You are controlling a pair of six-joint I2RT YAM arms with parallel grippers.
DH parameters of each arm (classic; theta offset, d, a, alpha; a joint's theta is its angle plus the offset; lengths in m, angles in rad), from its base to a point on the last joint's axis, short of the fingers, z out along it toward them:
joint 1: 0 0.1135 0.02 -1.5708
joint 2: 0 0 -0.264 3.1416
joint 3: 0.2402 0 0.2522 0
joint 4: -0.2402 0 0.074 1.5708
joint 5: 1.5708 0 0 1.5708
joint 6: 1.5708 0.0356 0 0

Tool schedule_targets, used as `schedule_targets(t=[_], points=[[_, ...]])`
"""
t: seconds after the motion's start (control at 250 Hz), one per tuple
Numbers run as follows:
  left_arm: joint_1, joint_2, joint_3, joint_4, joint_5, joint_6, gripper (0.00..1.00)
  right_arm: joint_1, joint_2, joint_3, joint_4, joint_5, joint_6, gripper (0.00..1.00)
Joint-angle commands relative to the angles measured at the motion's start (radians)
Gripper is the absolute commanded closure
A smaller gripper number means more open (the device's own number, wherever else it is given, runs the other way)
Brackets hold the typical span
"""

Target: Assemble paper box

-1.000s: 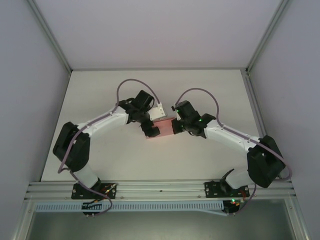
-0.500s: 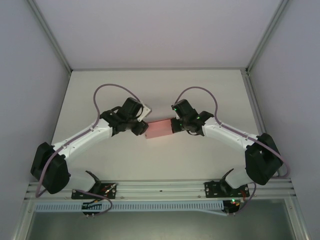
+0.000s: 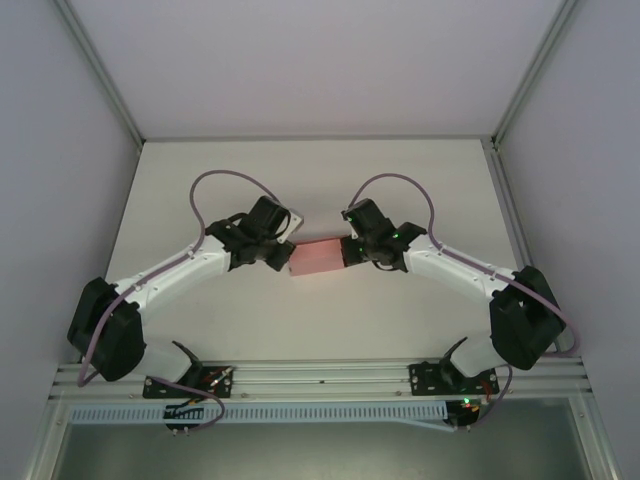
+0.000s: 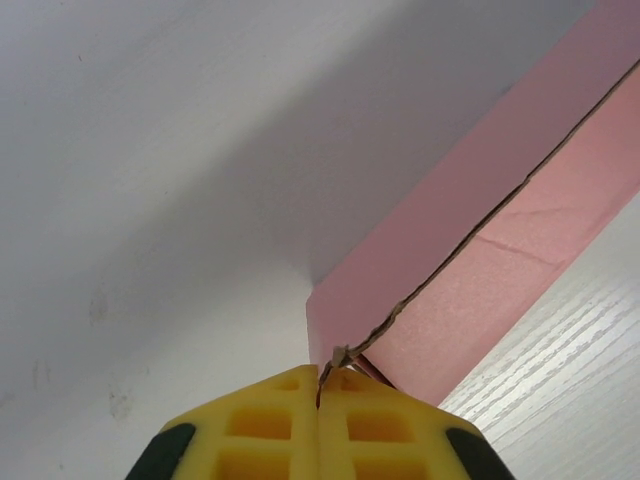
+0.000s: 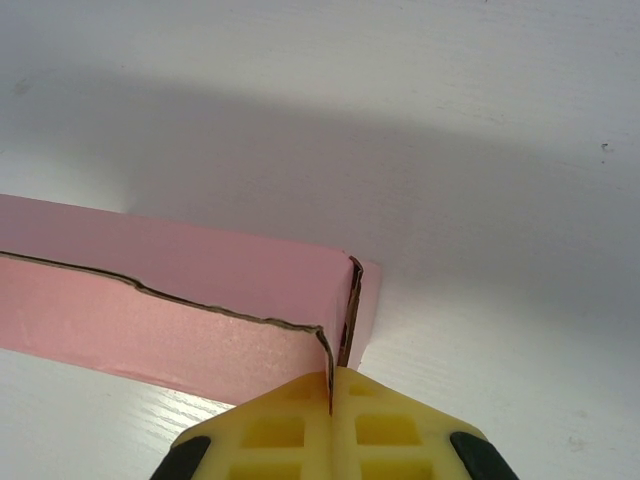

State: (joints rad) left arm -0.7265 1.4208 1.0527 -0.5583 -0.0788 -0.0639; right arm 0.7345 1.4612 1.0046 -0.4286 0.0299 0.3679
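— Comparing with a second ago, what differs?

— The left arm has swung outward, its elbow now lower and farther left. The left end effector (image 3: 287, 259), which lay over the box's left end, now sits just off that end. The right arm has barely moved. The box (image 3: 318, 258) is still mid-desk, between the two end effectors.

— What is each one doing?

— In the left wrist view, the left end effector (image 4: 320, 385) has its pads (image 4: 262, 425) pressed together on a sliver of card at the corner of the box (image 4: 470, 250). In the right wrist view, the right end effector (image 5: 330, 385) likewise pinches a thin card edge at the box (image 5: 180, 300) end.

— Materials and shapes?

— Matte pink card folded into a long, low rectangular box. A wavy seam (image 5: 200, 305) with a raw brown edge runs along its length. The pads are yellow with square moulded recesses, on black fingers. The desk (image 3: 400, 310) is white with faint wood grain.

— Anything hard to make out?

— From above, the right end effector (image 3: 348, 250) covers its end of the box. Each wrist view cuts off the box's far end. I cannot tell whether the underside rests on the desk.
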Motion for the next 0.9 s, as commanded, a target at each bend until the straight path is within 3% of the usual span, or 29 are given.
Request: schedule_targets(t=[0.0, 0.299, 0.423, 0.894], points=[[-0.004, 0.017, 0.048, 0.003, 0.01, -0.088, 1.0, 0.027, 0.038, -0.008, -0.099, -0.003, 0.009, 1.0], [0.073, 0.073, 0.173, -0.129, 0.22, -0.382, 1.0, 0.05, 0.033, -0.001, -0.118, 0.024, 0.046, 1.0], [0.114, 0.079, 0.161, -0.112, 0.362, -0.456, 1.0, 0.056, 0.034, -0.004, -0.104, 0.017, 0.062, 1.0], [0.166, 0.11, 0.215, -0.139, 0.459, -0.534, 1.0, 0.059, 0.065, 0.007, -0.116, 0.009, 0.073, 1.0]])
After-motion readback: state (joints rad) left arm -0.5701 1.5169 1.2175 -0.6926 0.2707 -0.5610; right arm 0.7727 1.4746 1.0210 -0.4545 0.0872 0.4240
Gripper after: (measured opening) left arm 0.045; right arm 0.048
